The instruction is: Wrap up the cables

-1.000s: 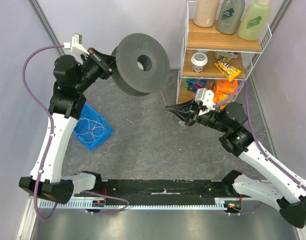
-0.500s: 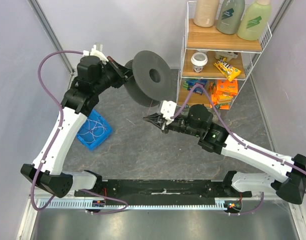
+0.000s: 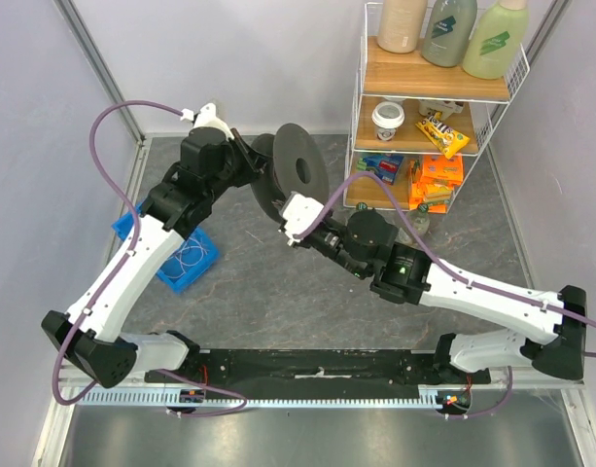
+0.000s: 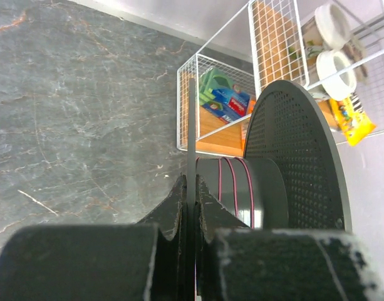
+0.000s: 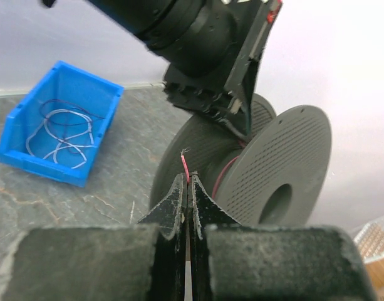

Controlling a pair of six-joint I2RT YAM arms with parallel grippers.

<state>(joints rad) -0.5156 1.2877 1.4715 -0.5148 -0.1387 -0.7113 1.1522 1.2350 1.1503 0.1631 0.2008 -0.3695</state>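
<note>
Swinging in from the shelf [image 3: 414, 86], the right gripper [image 5: 186, 183], pinched tight on the red cable [image 5: 185, 164], now noses up just short of the spool [image 5: 298, 150] that the left gripper [image 4: 191, 188] clamps by its rim, so winding can carry on, with more cables [image 5: 60, 135] waiting in the bin [image 5: 29, 150] off to its left.

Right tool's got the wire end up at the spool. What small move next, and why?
Probably sweep the right tool around the core, laying its cable beside the few pink turns there. That tool is shut on the cable's end right by the spool, and the left tool clamps the spool's flange, holding it up for winding.
</note>
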